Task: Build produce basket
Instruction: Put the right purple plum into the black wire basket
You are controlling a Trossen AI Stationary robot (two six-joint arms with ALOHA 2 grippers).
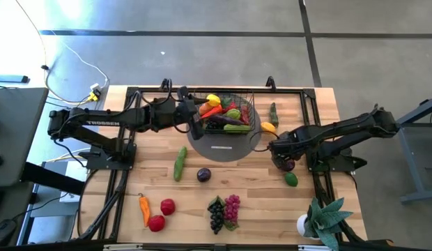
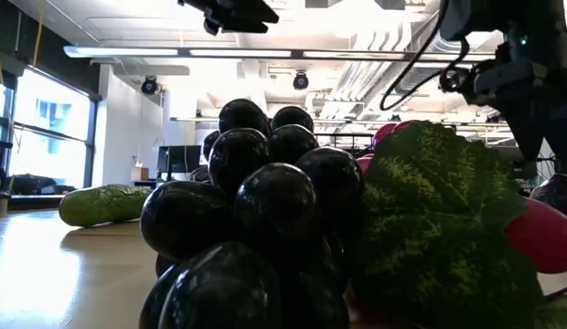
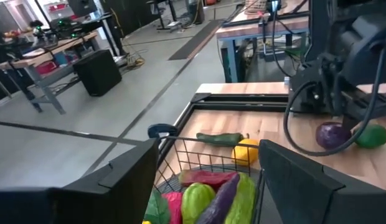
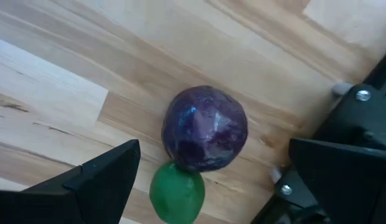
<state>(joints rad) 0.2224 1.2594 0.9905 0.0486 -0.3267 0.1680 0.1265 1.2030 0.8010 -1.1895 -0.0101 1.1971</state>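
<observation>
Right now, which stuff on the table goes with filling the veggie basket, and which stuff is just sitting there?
Belongs to the job:
- basket, already partly filled
- cucumber
- dark grapes
- purple round vegetable under the open right end effector
- red tomatoes
- lemon

Just lying about:
- potted plant
- grey round disc under the basket

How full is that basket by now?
Partly: the basket already holds peppers and other pieces. The right tool hangs open over a purple ball; the left tool is at the basket. A cucumber, tomatoes and grapes remain on the table.
</observation>
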